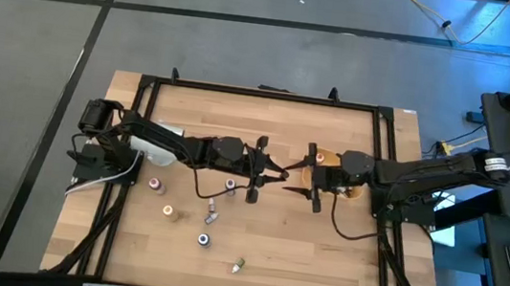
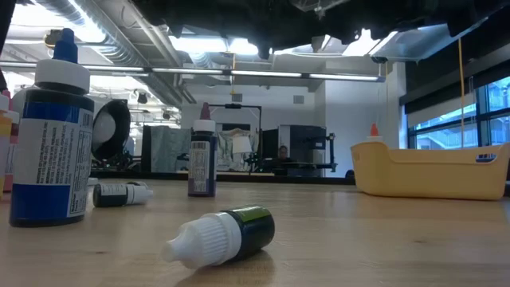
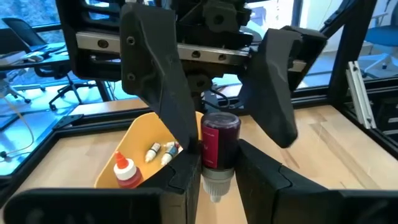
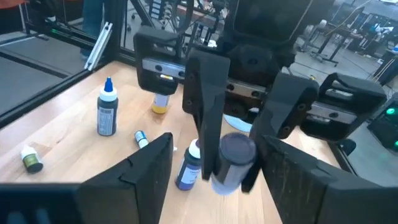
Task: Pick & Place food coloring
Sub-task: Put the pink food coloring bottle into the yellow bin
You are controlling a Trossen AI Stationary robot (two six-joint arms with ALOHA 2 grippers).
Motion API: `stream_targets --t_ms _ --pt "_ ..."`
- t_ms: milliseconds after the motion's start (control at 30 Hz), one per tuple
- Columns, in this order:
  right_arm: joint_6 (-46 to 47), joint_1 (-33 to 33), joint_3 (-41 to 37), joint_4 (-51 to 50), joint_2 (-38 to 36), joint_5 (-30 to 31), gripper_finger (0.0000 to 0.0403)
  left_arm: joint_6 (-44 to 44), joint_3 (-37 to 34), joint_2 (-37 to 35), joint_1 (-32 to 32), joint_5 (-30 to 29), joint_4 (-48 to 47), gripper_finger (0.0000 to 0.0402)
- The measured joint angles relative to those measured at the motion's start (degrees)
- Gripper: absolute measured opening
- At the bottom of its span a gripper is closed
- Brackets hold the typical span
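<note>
Above the table's middle, my left gripper (image 1: 279, 173) is shut on a small food coloring bottle (image 3: 219, 138) with a dark red body and a white cap. My right gripper (image 1: 295, 177) faces it tip to tip and is open. Its fingers (image 3: 158, 93) stand on either side of the bottle's base end; whether one touches it I cannot tell. Beneath the right gripper sits the tan tray (image 1: 326, 158), holding a red-capped bottle (image 3: 126, 171) and two tiny ones. Several more bottles (image 1: 168, 211) stand or lie on the wood toward the near left. My left gripper pinches the bottle between its two fingers at the lower body, just above the cap (image 3: 214, 163). The fingers run nearly level from the table's left and lie across the bottle. The bottle is lifted clear, its base (image 4: 236, 149) pointing up.
A blue bottle (image 2: 52, 135) and a purple one (image 2: 202, 163) stand upright; a green one (image 2: 231, 235) lies near the front edge. A black frame (image 1: 261, 93) rims the table. Bare wood lies at the near right.
</note>
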Motion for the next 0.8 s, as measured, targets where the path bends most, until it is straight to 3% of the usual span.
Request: stream_targets --t_ms 300,800 --pt "-0.1 0.0 0.0 2.7 1.5 0.0 0.0204 -0.1 0.0 0.0 0.0 0.0 -0.1 0.0087" --pt "0.0 0.0 0.0 2.7 1.4 -0.1 0.0079 0.1 0.0 0.0 0.0 0.3 -0.1 0.0093"
